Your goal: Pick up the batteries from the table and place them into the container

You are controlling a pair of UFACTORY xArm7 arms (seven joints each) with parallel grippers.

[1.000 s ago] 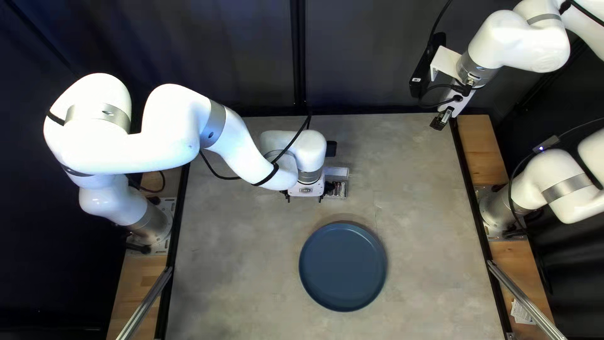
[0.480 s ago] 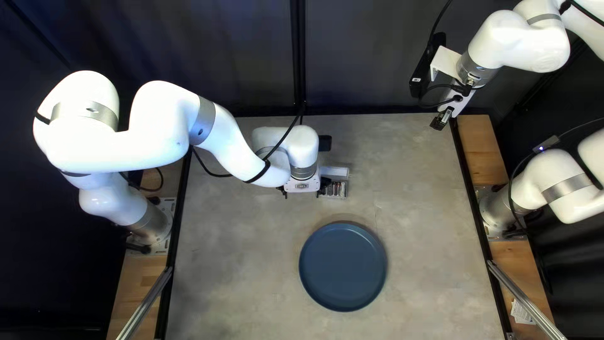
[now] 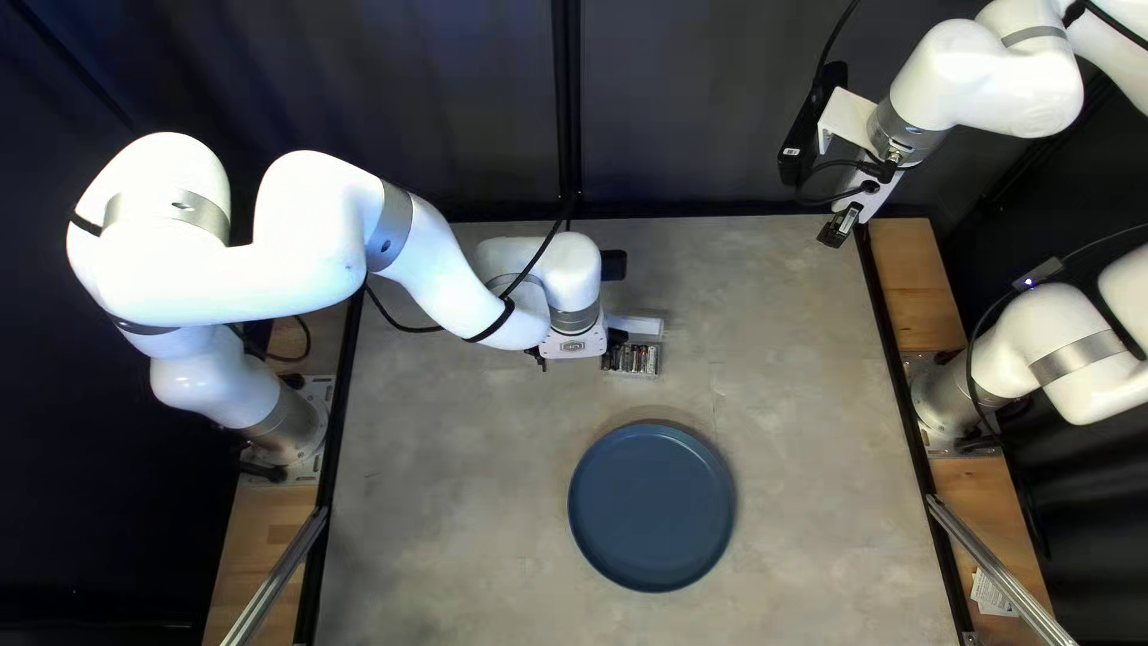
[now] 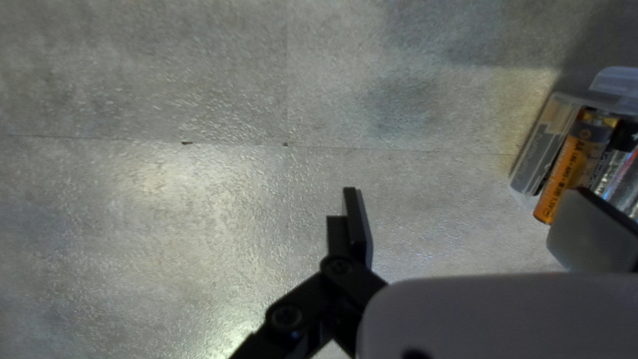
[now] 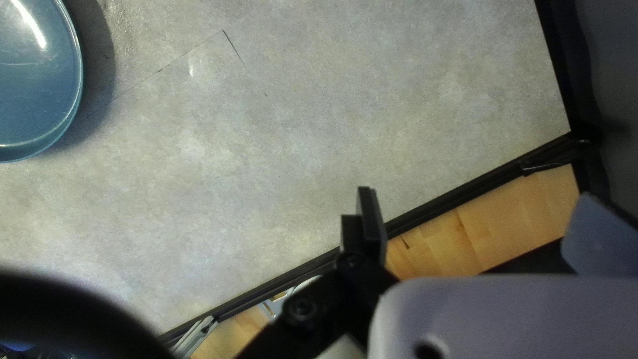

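just beside the left gripper (image 3: 575,361), batteries (image 4: 565,173) were held in a clear container (image 4: 535,156); that gripper's fingers were spread apart, and the right gripper (image 3: 838,226), its fingers also parted, was held near the far edge of the table (image 3: 801,479)

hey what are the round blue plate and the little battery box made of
The plate may be glazed ceramic or plastic: it looks smooth, with a glossy streak in the right wrist view. The box looks like hard, clear plastic; its wall is see-through.
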